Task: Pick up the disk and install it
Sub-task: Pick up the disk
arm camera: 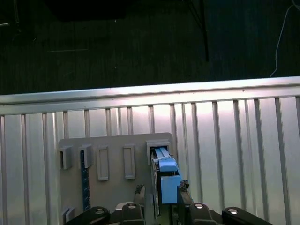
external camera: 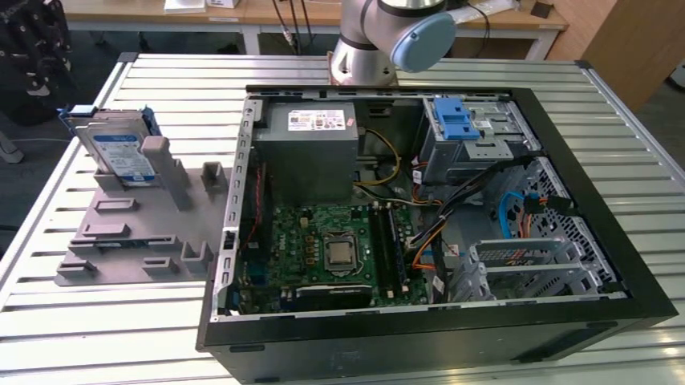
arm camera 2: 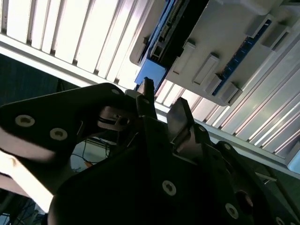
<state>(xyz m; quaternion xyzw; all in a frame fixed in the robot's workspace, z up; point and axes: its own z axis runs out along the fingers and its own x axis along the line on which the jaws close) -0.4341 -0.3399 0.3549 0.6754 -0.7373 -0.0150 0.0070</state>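
The disk (external camera: 118, 152) stands on edge in a slot at the far end of the grey holder (external camera: 139, 233), at the exterior view's left. It is silver with a white-and-blue label and blue side rails. The first wrist view looks down on the disk's blue rail (arm camera: 165, 180), with my gripper (arm camera: 161, 188) open above it and one fingertip on each side. In the second wrist view my gripper (arm camera 2: 161, 103) points at the disk (arm camera 2: 157, 51), still apart from it. Nothing is held.
An open computer case (external camera: 599, 313) fills the middle and right of the slatted metal table (external camera: 160, 80). Inside are a grey metal box (external camera: 310, 136), a motherboard (external camera: 332, 249), a cage with a blue latch (external camera: 455, 120) and a perforated cage (external camera: 524, 265). The arm's base (external camera: 370, 40) stands behind.
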